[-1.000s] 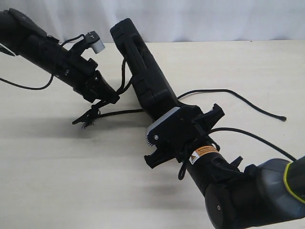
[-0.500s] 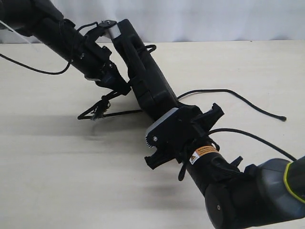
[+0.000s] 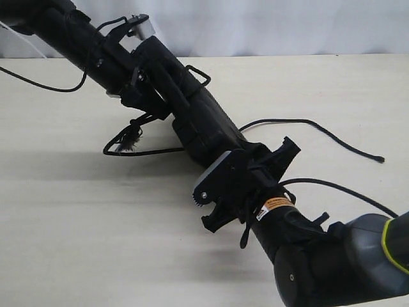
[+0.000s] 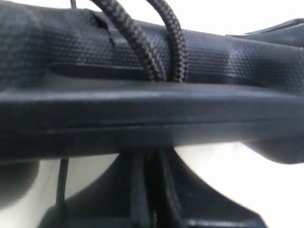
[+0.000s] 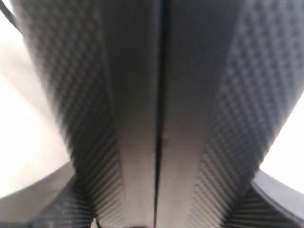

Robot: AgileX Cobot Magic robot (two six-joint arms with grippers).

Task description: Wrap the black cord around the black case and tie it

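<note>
The black case stands on edge, slanting up off the table, and my right gripper is shut on its near lower end. In the right wrist view the case's seamed edge fills the frame between the fingers. My left gripper presses against the case's upper left side, shut on the black cord. The frayed tuft hangs just below it. Two cord strands cross the textured case in the left wrist view. A small cord loop pokes out beyond the case.
The cord's long tail trails over the beige table to the right and ends near the edge of view. A glossy arm wire curves beside the right arm. A white curtain closes the back.
My left arm has risen and swung right, from beside the case up against its upper part, pulling the cord and tuft along. The case has leaned over slightly, and a cord loop now shows behind it.
</note>
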